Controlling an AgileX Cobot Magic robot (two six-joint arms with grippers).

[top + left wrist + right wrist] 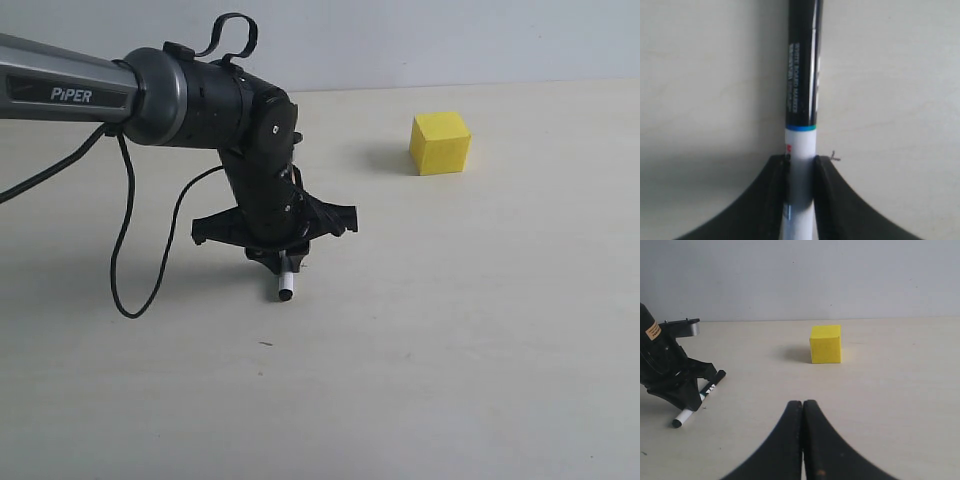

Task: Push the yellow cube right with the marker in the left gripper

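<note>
My left gripper is shut on the marker, whose white end with a black tip pokes out low over the table. In the left wrist view the marker runs straight out between the black fingers, dark barrel beyond, white barrel in the grip. The yellow cube sits on the table to the right of and beyond the left gripper, well apart from the marker. The right wrist view shows the cube ahead and the left gripper with the marker off to one side. My right gripper is shut with nothing in it.
The pale table spreads around the cube and the gripper. A black cable hangs in a loop from the grey PIPER arm. A pale wall rises behind the table.
</note>
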